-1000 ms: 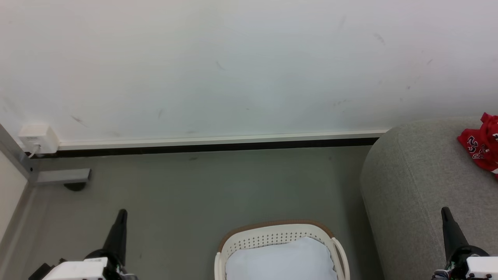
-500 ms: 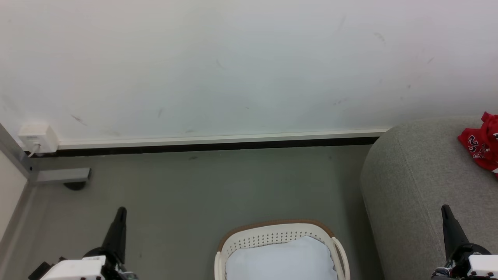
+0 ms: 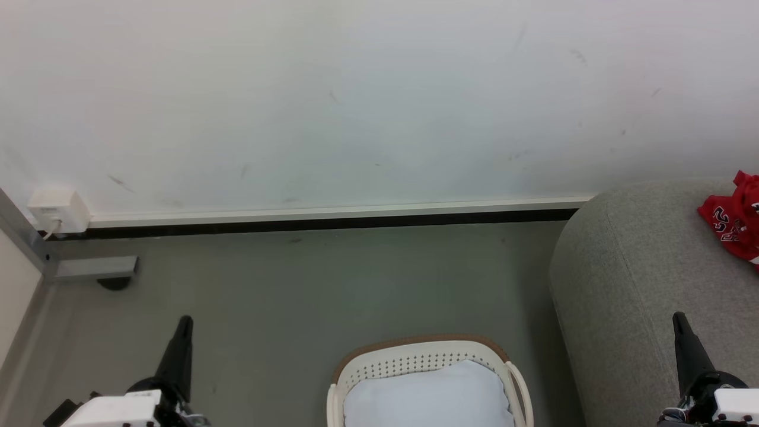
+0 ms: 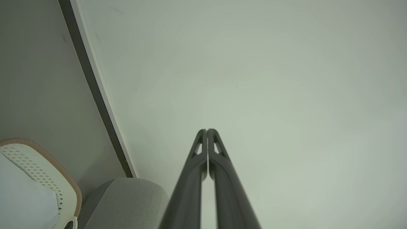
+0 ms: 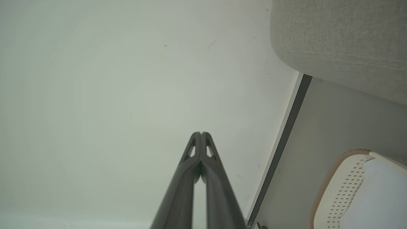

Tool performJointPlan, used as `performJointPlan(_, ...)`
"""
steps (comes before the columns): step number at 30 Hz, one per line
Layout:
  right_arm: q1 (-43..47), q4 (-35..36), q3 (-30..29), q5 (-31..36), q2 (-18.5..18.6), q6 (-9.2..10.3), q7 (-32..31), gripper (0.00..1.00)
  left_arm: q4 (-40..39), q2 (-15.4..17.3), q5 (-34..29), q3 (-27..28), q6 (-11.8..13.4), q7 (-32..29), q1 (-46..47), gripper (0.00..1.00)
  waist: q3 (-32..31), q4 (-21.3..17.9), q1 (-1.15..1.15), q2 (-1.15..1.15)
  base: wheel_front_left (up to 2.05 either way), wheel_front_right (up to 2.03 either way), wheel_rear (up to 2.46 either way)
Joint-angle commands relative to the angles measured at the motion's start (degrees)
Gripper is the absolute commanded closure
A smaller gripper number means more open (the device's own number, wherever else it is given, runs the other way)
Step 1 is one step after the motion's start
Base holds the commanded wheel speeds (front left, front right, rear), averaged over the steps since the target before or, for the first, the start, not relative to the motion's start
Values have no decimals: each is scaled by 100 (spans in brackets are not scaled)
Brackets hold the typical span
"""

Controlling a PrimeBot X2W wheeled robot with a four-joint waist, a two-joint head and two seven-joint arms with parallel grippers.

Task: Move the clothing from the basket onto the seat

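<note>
Shows a crumpled red sports jersey point(image 3: 735, 222) with black-and-white numbers at 3 o'clock, lying on the rounded light grey fabric sofa point(image 3: 640, 284), apart from the white perforated plastic basket point(image 3: 415, 354) with brown rim at 6 o'clock, itself holding a pale blue-white cloth point(image 3: 427, 397). Places the left tool point(image 3: 186, 322) at 7 o'clock and the right tool point(image 3: 677, 317) at 5 o'clock, both with dark fingers pressed fully together, gripping nothing.

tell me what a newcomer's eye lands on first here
The red jersey lies crumpled on the light grey sofa at the head view's right edge. Bottom centre sits the white perforated laundry basket with a pale blue-white cloth inside. The left end effector and right end effector point up at the lower corners, both shut and empty.
</note>
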State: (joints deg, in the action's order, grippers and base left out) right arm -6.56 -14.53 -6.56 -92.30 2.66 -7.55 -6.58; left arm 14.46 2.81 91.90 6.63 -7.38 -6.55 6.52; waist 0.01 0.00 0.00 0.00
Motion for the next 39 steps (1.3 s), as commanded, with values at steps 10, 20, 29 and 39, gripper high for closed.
performJointPlan(10,-33,27,-20,-4,41,12,-27,100,-10,10,78,20,-24,-30,42,100,0,0,0,0,0,0,0)
performJointPlan(20,-33,27,-20,-4,41,12,-27,100,-10,10,77,20,-24,-30,42,100,0,0,0,0,0,0,0)
performJointPlan(29,-33,27,-20,-4,41,12,-27,100,-10,10,77,20,-24,-30,42,100,0,0,0,0,0,0,0)
performJointPlan(39,-33,27,-19,-5,41,12,-26,100,-10,10,77,20,-24,-30,42,100,0,0,0,0,0,0,0)
